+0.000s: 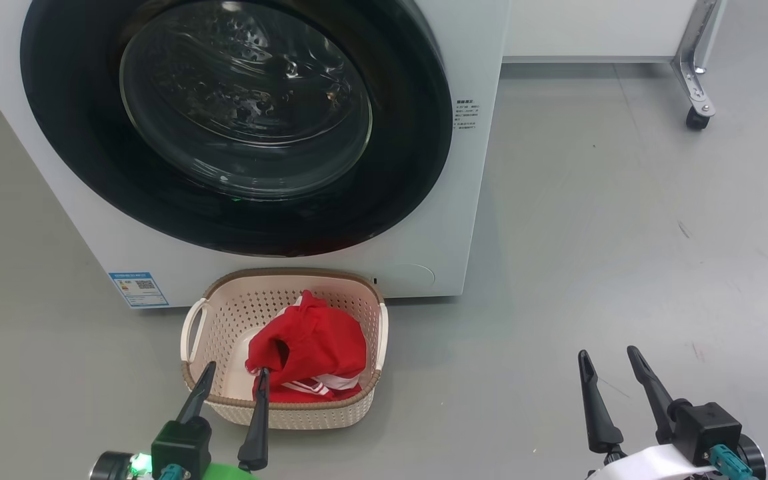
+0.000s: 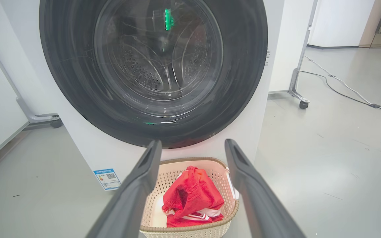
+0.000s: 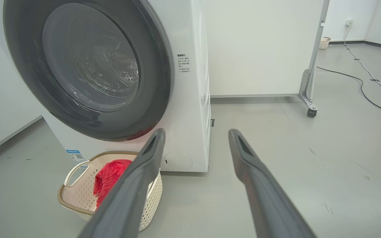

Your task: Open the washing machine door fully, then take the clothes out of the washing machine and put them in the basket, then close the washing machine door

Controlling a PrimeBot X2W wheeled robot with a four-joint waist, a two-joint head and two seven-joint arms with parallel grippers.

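Note:
The washing machine door [image 1: 237,127] lies shut against the white washing machine [image 1: 464,200]; its glass bowl shows the steel drum behind it. On the floor in front stands the cream basket [image 1: 224,313] with the red clothes [image 1: 311,353] lying inside. My left gripper [image 1: 234,373] hovers open over the basket's near rim, nothing between its fingers. Out to the right, my right gripper [image 1: 609,357] is open above bare floor. The left wrist view has the door [image 2: 71,66], the basket [image 2: 170,175] and the clothes [image 2: 192,195]. The right wrist view has the door [image 3: 25,49], the basket [image 3: 78,195] and the clothes [image 3: 111,175].
A white panel on a metal leg with a caster [image 1: 697,113] stands behind the machine at the right. Cables [image 3: 362,82] run over the grey floor farther back. A blue label [image 1: 139,289] sits low on the machine's front.

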